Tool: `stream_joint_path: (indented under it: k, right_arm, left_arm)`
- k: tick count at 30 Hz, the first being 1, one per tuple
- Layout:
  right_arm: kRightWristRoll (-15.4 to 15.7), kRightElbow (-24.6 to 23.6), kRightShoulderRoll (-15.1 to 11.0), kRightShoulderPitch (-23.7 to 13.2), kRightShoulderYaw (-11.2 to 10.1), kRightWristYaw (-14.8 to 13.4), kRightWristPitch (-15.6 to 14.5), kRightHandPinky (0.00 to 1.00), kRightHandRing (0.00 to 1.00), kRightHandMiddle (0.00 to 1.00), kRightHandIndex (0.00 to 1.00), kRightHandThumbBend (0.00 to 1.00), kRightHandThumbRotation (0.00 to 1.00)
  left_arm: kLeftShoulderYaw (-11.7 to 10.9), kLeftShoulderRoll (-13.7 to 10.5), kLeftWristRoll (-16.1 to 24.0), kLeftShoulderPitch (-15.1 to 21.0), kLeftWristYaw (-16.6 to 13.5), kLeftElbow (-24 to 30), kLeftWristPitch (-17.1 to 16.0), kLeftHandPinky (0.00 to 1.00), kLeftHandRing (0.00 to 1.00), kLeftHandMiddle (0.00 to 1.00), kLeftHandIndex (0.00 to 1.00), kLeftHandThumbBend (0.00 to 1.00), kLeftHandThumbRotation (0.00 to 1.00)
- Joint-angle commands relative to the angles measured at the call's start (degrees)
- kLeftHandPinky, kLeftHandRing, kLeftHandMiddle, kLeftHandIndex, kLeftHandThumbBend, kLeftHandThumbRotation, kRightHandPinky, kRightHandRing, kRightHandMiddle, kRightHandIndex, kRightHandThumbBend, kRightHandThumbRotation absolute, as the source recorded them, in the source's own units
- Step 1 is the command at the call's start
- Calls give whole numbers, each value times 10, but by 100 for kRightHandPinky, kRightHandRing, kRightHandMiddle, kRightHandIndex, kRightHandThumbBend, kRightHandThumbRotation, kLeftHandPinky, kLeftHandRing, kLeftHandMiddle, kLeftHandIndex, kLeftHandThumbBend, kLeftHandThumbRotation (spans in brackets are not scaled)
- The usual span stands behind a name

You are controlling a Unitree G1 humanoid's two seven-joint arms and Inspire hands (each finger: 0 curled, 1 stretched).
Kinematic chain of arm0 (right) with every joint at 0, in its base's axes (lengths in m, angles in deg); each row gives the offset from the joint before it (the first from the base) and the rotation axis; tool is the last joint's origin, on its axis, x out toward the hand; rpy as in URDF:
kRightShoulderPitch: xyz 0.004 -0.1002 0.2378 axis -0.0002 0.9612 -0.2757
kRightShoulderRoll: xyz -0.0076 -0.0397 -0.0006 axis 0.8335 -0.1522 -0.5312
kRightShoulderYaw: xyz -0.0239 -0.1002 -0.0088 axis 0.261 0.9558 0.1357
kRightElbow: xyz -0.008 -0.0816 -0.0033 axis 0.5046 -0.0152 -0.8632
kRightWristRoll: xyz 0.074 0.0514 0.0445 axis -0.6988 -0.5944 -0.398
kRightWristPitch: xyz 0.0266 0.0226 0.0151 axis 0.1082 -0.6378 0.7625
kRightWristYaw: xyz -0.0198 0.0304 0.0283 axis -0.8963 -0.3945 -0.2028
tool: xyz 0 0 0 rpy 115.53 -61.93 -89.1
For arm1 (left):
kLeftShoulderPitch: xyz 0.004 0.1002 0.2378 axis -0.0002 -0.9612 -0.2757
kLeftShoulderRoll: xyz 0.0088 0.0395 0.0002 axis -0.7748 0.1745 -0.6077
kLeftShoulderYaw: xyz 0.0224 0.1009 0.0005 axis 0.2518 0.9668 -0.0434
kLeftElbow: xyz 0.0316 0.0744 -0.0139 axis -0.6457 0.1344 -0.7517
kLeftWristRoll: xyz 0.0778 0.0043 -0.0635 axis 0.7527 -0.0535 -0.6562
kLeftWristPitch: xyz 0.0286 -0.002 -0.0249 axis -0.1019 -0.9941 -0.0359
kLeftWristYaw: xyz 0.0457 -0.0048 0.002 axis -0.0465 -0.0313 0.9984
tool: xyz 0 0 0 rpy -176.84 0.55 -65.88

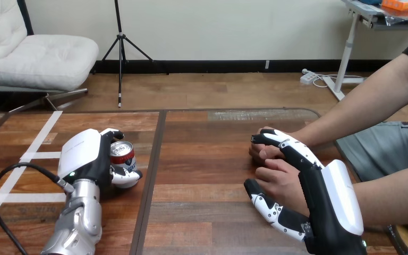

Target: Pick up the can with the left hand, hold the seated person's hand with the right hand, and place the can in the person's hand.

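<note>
A red and silver can point(122, 154) stands upright on the wooden table point(202, 159) at the left. My left hand point(85, 156) is wrapped round it, fingers behind it and thumb curled across its front. At the right the person's two hands rest on the table, one point(280, 179) nearer me and the other point(257, 152) just beyond it. My right hand point(324, 196) is held open in the air, well above the table. Its fingers point(287, 144) bend at the tips, and its thumb stands apart from them on the near side.
A dark seam point(150, 180) runs down the table between the can and the person's hands. White tape lines point(29, 156) and a black cable point(0, 186) lie at the table's left. The person's forearms come in from the right edge.
</note>
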Motion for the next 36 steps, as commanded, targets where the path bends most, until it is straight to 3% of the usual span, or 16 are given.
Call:
stream_joint_path:
  k: [1,30,36]
  right_arm:
    - [0,-29,-8,-21,-6,-4,1,80,85,83,75,48,0]
    - [-1,-31,-9,-17,-4,-5,4,79,85,83,75,47,0]
    - [0,-29,-9,-18,-4,-7,5,79,85,83,74,48,0]
  left_arm:
    - [8,-1,1,50,-17,-12,-15,62,72,77,77,76,13]
    - [0,2,-24,52,-40,-42,-56,62,71,76,77,74,14]
    - [-9,5,-38,50,-59,-50,-75,55,64,69,70,74,6]
